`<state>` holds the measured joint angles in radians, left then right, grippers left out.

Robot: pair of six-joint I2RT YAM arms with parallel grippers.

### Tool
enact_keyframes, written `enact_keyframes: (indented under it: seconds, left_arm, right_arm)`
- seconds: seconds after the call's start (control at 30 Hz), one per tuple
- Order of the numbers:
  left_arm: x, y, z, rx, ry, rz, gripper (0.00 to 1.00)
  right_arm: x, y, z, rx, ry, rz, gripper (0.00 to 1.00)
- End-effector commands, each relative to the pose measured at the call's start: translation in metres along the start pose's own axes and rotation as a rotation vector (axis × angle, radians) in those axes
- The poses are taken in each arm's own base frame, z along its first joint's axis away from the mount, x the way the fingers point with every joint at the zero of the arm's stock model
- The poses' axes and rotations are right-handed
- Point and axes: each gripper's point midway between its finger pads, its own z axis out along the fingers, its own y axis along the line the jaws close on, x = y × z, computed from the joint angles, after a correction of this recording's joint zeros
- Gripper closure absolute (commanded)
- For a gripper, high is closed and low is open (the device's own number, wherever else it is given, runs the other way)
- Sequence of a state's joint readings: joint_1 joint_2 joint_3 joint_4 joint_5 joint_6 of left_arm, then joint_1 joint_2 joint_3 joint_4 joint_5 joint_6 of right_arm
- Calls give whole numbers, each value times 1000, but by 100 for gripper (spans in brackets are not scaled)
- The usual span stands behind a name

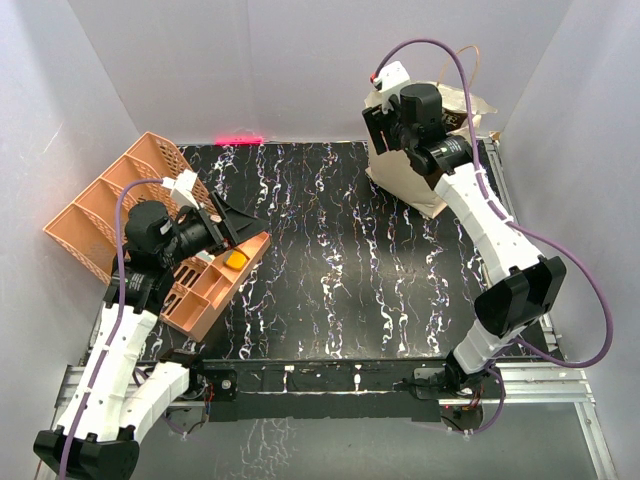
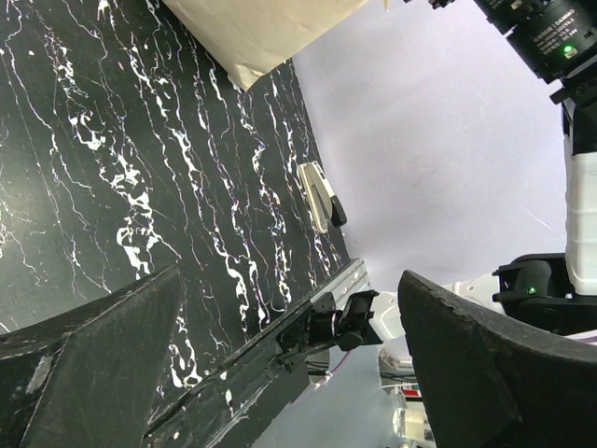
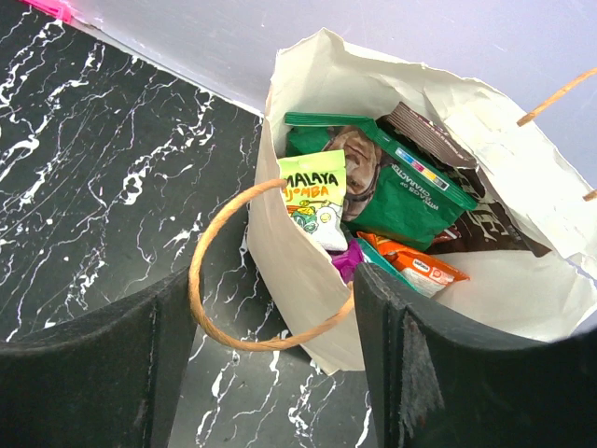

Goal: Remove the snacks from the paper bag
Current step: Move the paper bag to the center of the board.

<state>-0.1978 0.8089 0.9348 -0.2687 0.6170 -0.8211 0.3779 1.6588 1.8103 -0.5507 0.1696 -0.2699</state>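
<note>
Snacks [image 3: 410, 191] half-buried in paper bag [image 3: 291, 280]

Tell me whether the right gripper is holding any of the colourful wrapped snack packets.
No, the right gripper stands open above the cream paper bag, and the snack packets lie inside it.

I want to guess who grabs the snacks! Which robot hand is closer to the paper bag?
Right. The right gripper hovers above the paper bag; the left gripper is far away, by the orange tray.

Paper bag [image 3: 291, 280]: right side was cut off by frame edge. Purple packet [image 3: 347, 259]: lay mostly buried under yellow packet [image 3: 312, 191].
</note>
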Motion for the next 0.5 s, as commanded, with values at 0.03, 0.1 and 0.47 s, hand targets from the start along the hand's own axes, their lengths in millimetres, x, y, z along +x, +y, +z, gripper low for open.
enact_keyframes:
  seconds: [0.03, 0.1, 0.47]
  left_arm:
    - [-7, -11, -5, 25, -27, 14, 2]
    - [-7, -9, -5, 18, -26, 13, 2]
    - [-5, -4, 1, 4, 5, -1, 2]
  right_arm:
    - [-20, -6, 7, 29, -66, -41, 46]
    - [-19, -4, 9, 35, -63, -56, 48]
    - [-18, 34, 1, 28, -29, -161, 93]
